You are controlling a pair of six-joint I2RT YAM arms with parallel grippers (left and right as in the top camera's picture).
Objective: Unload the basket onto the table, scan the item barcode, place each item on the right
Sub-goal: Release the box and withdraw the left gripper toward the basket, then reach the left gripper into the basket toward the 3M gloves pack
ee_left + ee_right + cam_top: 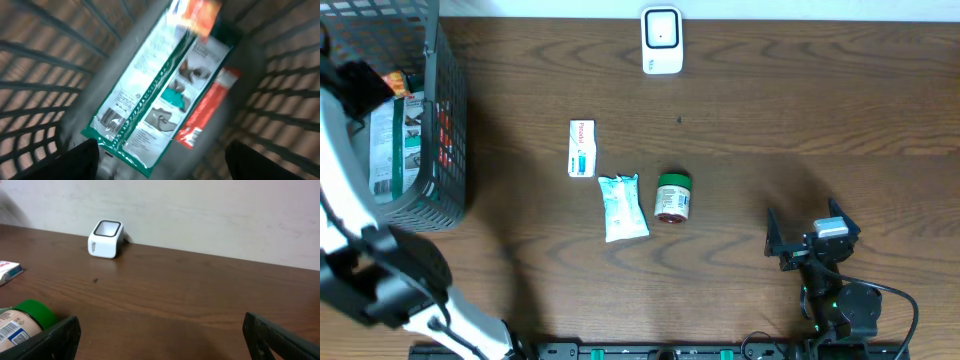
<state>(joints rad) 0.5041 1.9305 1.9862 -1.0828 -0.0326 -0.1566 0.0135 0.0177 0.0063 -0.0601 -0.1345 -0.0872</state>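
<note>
A green and white packet (160, 85) lies flat on the floor of the grey wire basket (445, 140), its barcode (112, 118) facing up. My left gripper (165, 165) hangs open high above the packet and holds nothing. The white scanner (661, 40) stands at the far edge of the table, also in the right wrist view (105, 239). My right gripper (810, 235) rests open and empty at the front right of the table, facing the scanner.
On the table's middle lie a white box (582, 148), a white and blue pouch (623, 207) and a green-lidded jar (673, 197). A red and white packet (210, 110) sits under the green one, with an orange one (200, 12) at the far end.
</note>
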